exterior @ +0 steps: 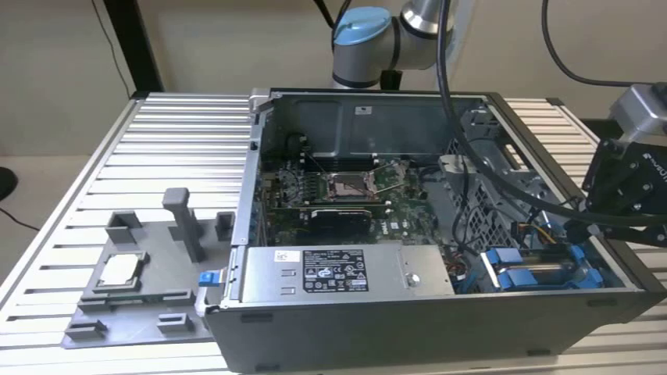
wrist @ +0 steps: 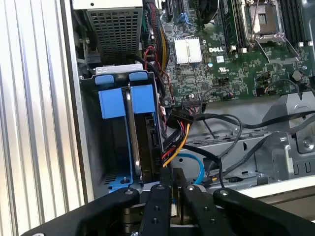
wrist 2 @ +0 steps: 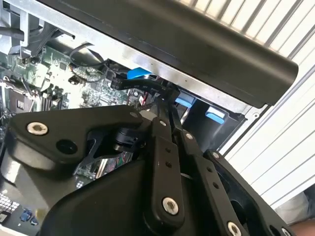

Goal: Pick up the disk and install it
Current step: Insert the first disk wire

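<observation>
Exterior view first: a slatted metal table [exterior: 156,156] carries an open computer case [exterior: 417,320] lying on its side, its green motherboard [exterior: 344,195] facing up, with the empty processor socket [exterior: 347,184] near the middle. Along the case's near edge sits the grey labelled power-supply box [exterior: 344,272]. On the exterior view's left of the case lies a grey fixture plate [exterior: 136,305] with upright posts, and a small square silver chip [exterior: 118,270] rests on it. The arm's blue-capped joint [exterior: 365,35] rises behind the case, and the black wrist block [exterior: 625,195] hangs over the case's corner on the exterior view's right, above the drive bay. The disk [wrist: 142,137] stands on edge in that bay in the first wrist view, its bright blue carrier frame showing as two blue tabs beside the bay wall; in the exterior view the same blue [exterior: 526,269] shows in the near corner. Red, yellow and black cables [wrist: 174,132] run just beside it. The gripper [wrist: 172,184] hangs just above the disk's near end, its two black fingers [wrist: 157,206] drawn close together with only a thin gap, and nothing visibly between them.
</observation>
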`<state>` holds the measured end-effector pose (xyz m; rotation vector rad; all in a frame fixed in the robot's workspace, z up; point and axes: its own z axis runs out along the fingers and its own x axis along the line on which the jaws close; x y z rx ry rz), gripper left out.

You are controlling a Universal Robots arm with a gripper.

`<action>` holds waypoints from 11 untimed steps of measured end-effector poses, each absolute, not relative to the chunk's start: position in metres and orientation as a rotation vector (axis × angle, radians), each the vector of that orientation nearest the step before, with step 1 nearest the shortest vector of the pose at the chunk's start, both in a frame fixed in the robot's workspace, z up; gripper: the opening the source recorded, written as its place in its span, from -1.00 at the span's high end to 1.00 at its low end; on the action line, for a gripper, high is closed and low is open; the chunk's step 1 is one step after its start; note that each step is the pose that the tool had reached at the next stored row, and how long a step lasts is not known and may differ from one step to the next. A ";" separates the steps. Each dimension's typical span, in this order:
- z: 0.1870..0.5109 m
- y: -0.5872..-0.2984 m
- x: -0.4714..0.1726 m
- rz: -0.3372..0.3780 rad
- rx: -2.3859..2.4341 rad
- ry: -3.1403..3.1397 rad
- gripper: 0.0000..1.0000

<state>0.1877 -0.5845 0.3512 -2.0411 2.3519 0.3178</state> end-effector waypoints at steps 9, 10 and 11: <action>0.350 -0.585 0.188 0.320 -2.040 2.351 -1.00; 0.349 -0.586 0.188 0.320 -2.040 2.351 -1.00; 0.349 -0.586 0.189 0.321 -2.040 2.350 -1.00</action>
